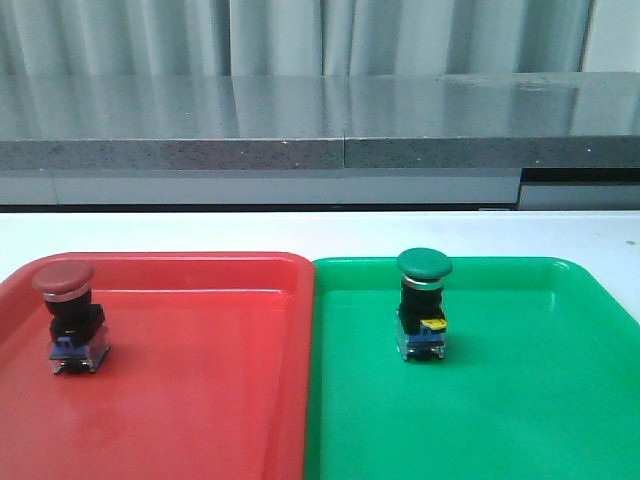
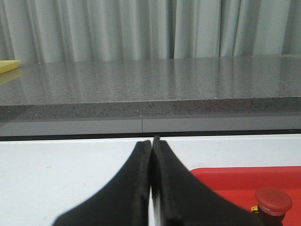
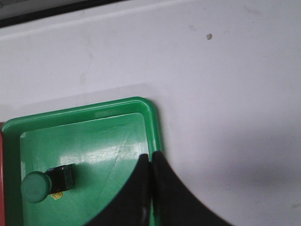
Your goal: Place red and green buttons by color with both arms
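The dark red button [image 1: 66,315] stands upright in the red tray [image 1: 200,400] near its far left corner; its cap also shows in the left wrist view [image 2: 273,200]. The green button [image 1: 423,302] stands upright in the green tray [image 1: 500,400] near its far left side; it also shows in the right wrist view [image 3: 43,183]. My left gripper [image 2: 151,141] is shut and empty, off the red tray's left side over the white table. My right gripper [image 3: 151,154] is shut and empty above the green tray's right rim [image 3: 154,123]. Neither arm shows in the front view.
The two trays sit side by side, touching, on a white table [image 1: 320,232]. A grey stone counter [image 1: 320,120] runs behind the table with curtains beyond it. A yellow thing [image 2: 8,66] lies on the counter at far left.
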